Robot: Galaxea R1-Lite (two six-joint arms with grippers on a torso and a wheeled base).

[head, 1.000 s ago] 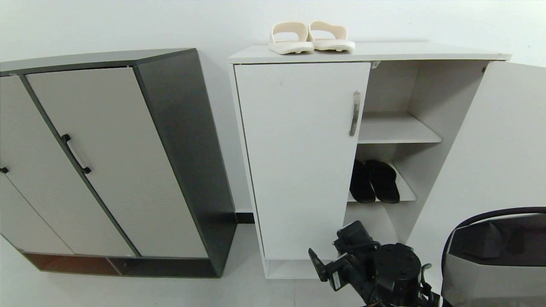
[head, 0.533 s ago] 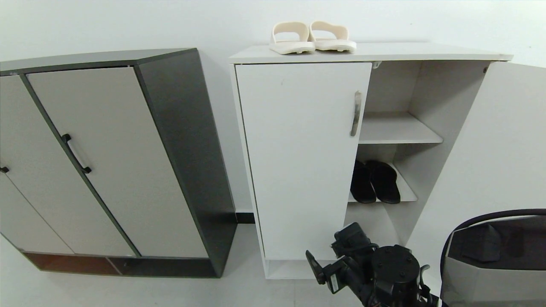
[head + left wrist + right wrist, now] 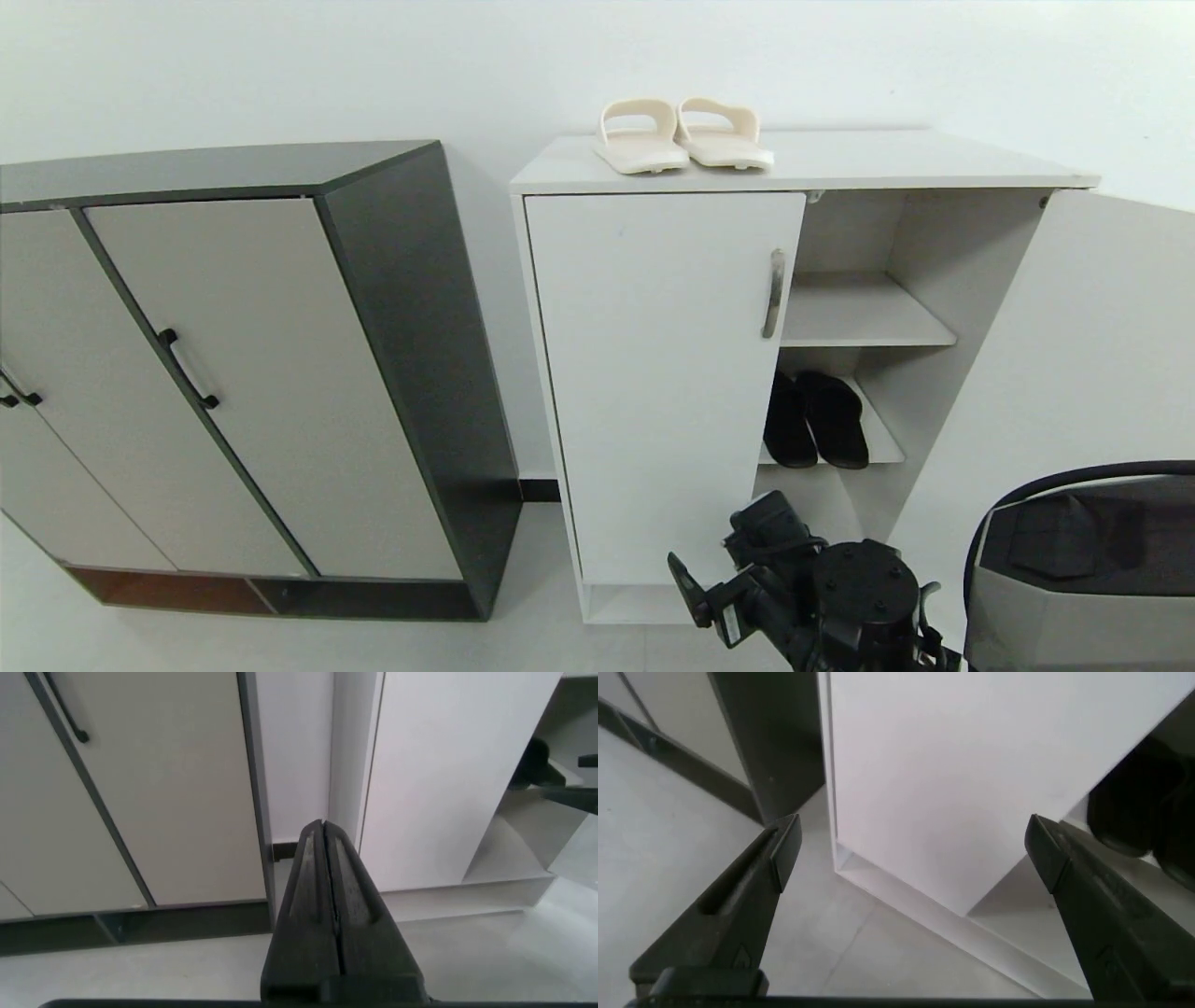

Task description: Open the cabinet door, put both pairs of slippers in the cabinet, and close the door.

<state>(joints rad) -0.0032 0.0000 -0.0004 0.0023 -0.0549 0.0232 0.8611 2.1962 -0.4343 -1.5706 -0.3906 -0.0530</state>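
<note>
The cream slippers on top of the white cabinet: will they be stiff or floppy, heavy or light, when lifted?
Probably light: the cream slippers look like thick moulded foam. The arched straps stand up unsupported, so likely fairly stiff. Flat soles should not roll.

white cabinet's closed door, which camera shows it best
Head view: the whole closed door with its handle. Left wrist view catches its lower part; right wrist view its bottom corner up close.

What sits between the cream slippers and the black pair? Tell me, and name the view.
In the head view: the white cabinet's top panel, under the cream slippers, then one bare upper shelf above the black pair.
</note>
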